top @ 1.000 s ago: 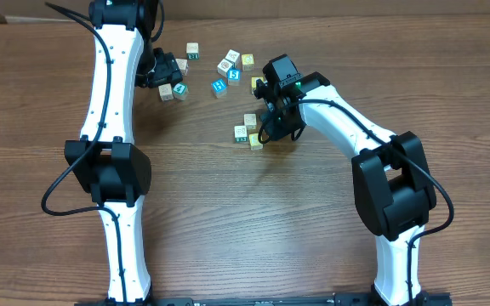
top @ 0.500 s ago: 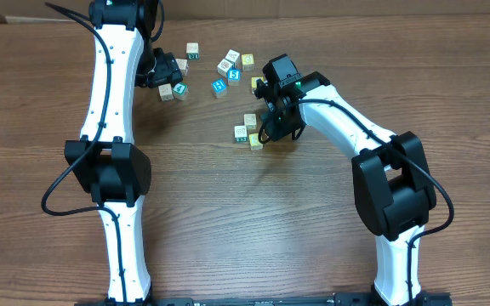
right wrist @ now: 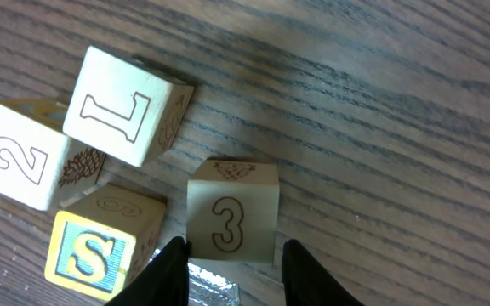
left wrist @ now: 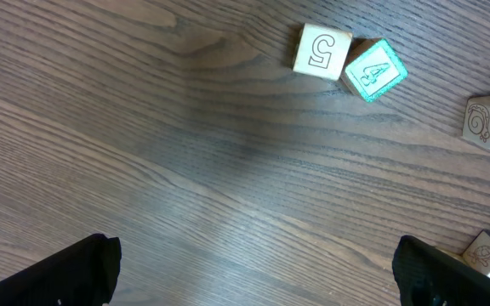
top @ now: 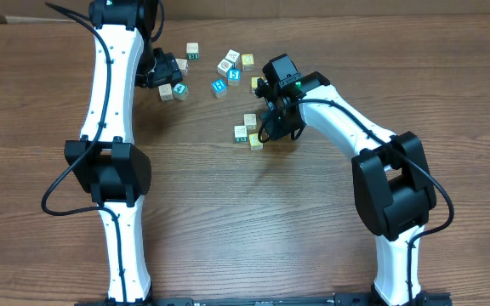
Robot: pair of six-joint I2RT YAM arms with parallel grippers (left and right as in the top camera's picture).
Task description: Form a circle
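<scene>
The circle is a tight group of four small cubes in the right wrist view: a white "2" cube (right wrist: 15, 166), a white "1" cube (right wrist: 126, 106), a yellow "S" cube (right wrist: 100, 251) and a pale "3" cube (right wrist: 232, 221). My right gripper (right wrist: 235, 246) stands narrowly open astride the near edge of the "3" cube; the left finger touches its corner and a thin gap shows on the right. From overhead this group (top: 247, 130) lies just left of the right gripper (top: 264, 134). My left gripper (left wrist: 253, 251) is wide open over bare wood, holding nothing.
Loose cubes lie scattered at the table's back (top: 228, 68). Near the left gripper (top: 167, 72) sit a "5" cube (left wrist: 321, 51) and a teal-marked cube (left wrist: 374, 70) touching each other. More cubes (left wrist: 487, 123) show at that view's right edge.
</scene>
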